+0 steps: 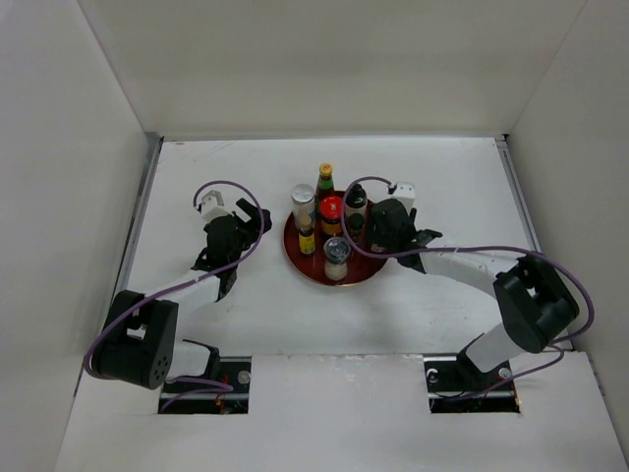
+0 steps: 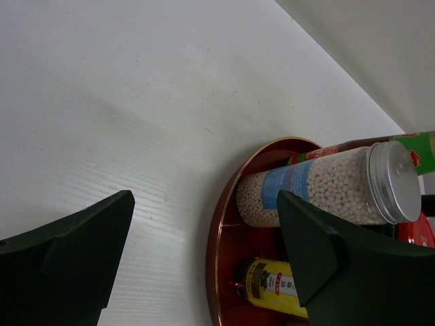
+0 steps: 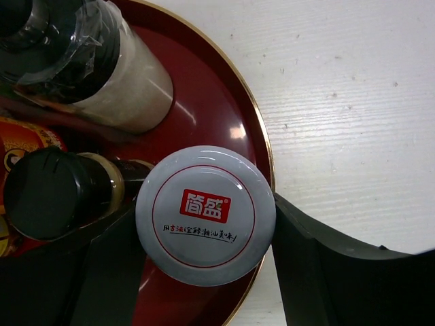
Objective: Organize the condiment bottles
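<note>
Right gripper (image 3: 202,227) astride grey-cap jar (image 3: 205,204) at tray (image 3: 228,88) rim, frame centre; cannot tell if clamped. Seat jar inside rim, upright, clear of black-cap bottle (image 3: 51,193). Left gripper (image 2: 204,204) wide apart, empty.

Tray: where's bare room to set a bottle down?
Bare table lies on the tray's near side and behind it to the back wall. The tray is packed with bottles; right jaws straddle a jar at its right rim.
</note>
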{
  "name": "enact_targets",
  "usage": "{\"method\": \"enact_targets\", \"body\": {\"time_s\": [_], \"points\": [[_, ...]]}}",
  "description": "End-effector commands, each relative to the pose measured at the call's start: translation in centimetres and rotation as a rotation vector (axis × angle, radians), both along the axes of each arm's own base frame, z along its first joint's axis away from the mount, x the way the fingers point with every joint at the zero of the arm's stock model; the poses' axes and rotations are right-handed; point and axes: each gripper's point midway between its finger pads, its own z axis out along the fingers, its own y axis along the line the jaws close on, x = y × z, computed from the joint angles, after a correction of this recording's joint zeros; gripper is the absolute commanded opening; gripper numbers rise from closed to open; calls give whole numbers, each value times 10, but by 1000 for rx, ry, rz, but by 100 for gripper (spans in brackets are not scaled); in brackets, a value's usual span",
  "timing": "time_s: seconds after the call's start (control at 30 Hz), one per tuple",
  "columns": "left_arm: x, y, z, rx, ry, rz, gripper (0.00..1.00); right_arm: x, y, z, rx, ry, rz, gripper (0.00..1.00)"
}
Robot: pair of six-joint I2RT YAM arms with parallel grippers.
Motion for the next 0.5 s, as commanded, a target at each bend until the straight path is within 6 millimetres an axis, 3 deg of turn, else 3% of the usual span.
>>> {"method": "enact_targets", "body": {"time_s": [0.0,0.1,0.27,0.47], "points": [[3,1,7,-19,-38,6,86,18,14,41,110,-147,-21,78],[3,1,6,-17,-32,7,86,14,10,53,121,-163,-23,88],[3,3,6,-16,-34,13,86,-3,-8,81,149,-217,-49,96],[5,4,-6,4,43,19,87,-12,-68,107,236,-342,-227,100]]}}
